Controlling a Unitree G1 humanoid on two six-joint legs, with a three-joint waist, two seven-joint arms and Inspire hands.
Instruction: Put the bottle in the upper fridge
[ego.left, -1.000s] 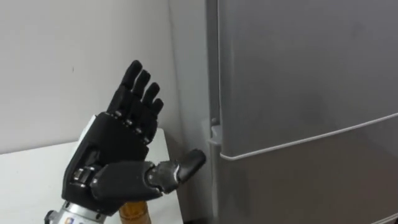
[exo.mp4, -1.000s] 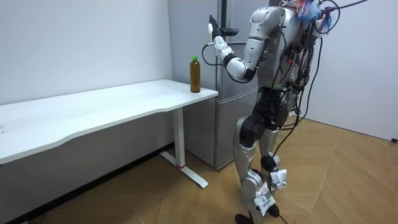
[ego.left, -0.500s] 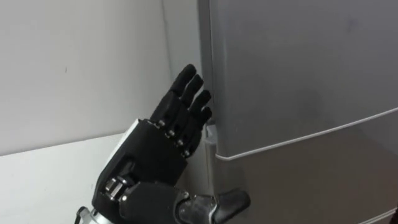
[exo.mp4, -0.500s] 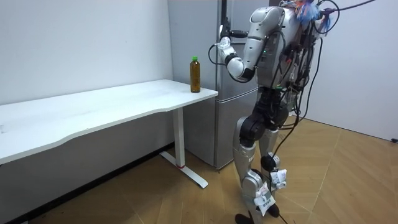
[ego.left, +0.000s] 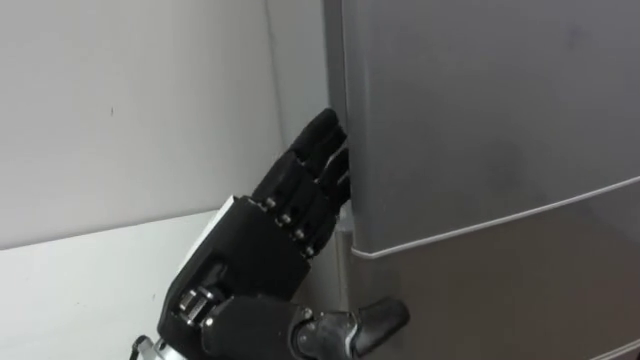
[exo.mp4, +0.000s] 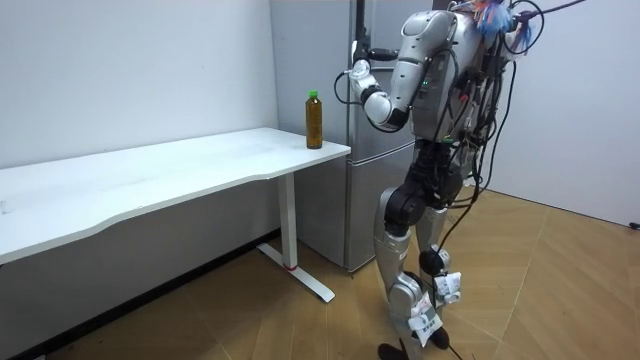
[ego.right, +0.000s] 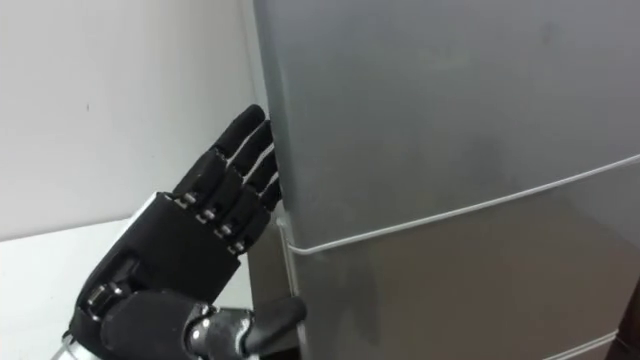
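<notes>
1. The left hand (ego.left: 262, 250): fingers straight and pressed together, tips against the side edge of the upper fridge door (ego.left: 480, 110); thumb spread out below.
2. The bottle (exo.mp4: 314, 120): upright on the corner of the table (exo.mp4: 150, 175), lower than the hand and well apart from it, unheld.
3. Appearance: slim, amber contents, green cap.
4. Handling (judged): probably light, fairly stiff and smooth; best grasped round mid-body and kept upright.

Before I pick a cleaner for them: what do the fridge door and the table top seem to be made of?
Fridge door: probably sheet metal or a metal-look coating, grey satin finish; it shows a soft, blurred sheen with no sharp reflections.
Table top: likely laminated board, matte white; a thin flat slab with even colour.
</notes>
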